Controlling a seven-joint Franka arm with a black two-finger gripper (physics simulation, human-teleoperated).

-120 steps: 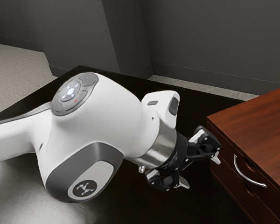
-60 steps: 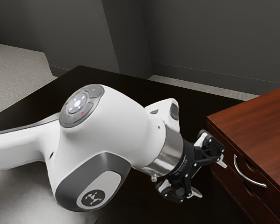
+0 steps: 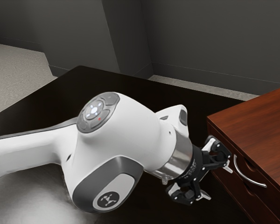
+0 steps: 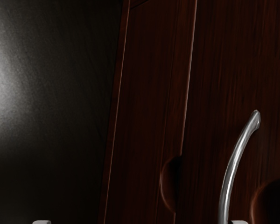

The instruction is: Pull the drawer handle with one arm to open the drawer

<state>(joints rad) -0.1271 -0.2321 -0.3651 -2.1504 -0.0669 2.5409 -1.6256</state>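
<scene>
At the exterior view's right, on the dark worktop (image 3: 84,88), stands the mahogany cabinet (image 3: 261,116). Its drawer front (image 3: 259,198) faces the arm (image 3: 126,149). The drawer handle (image 3: 245,176), a curved silver bar, is mounted on that front and stands clear of the wood so that a finger can pass behind it. Note that the front appears flush with the cabinet body, so you may judge the drawer unopened. The gripper (image 3: 217,183) is presented toward the front with its two fingers spread wide and nothing between them. It lies near the handle, on the side toward the exterior view's left, and apart from it. This open stance suits the approach, since the fingers must straddle the bar before they close. In the wrist view the drawer handle (image 4: 234,163) runs down toward one white fingertip (image 4: 239,222) rather than midway between the two. The drawer front (image 4: 149,116) and a strip of worktop (image 4: 46,93) lie toward the other fingertip. You would therefore judge that the hand needs a sideways correction to centre the bar, then a short advance, before closing and drawing back along the drawer's travel. Closing off-centre risks a fingertip striking the bar, or slipping off it when the pull begins.
</scene>
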